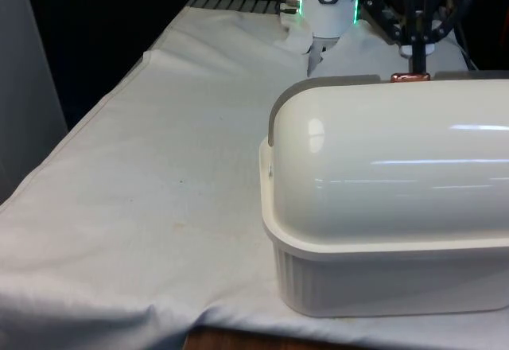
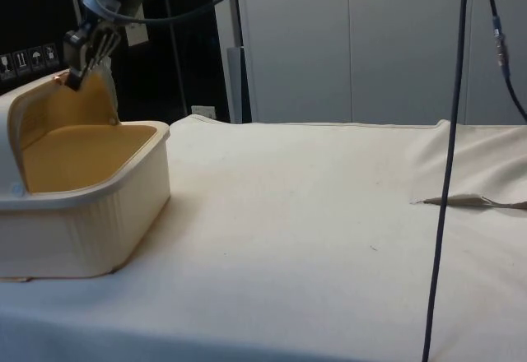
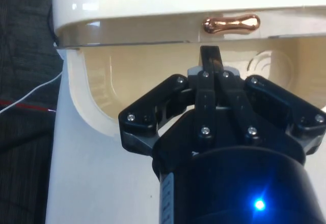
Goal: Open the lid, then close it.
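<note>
Front view: a cream-white bread box [image 1: 390, 207] stands on the tabletop [image 1: 159, 191] at the front view's right, close to the near edge, and it turns its rounded back to this camera. Its roll lid [image 1: 398, 139] is pushed up and back over the top. A small copper handle [image 1: 410, 77] shows just above the lid's upper edge, and the black end effector [image 1: 415, 44] hangs directly over it. The white cloth is a little wrinkled near the front corner of the box.

In the side view the box's opening is free and the yellowish inside [image 2: 82, 152] can be seen. The end effector [image 2: 81, 70] is at the raised edge of the lid [image 2: 49, 90], above the open box. A dark cable [image 2: 449, 164] hangs down in front of this camera.

In the wrist view the copper handle [image 3: 232, 24] lies across the lid's rim [image 3: 153, 28], and the end effector [image 3: 210, 56] is just beside it. The two fingers are pressed together with no gap between them, so it is closed, and nothing is held between them. The fingertips do not seem to clasp the handle.
</note>
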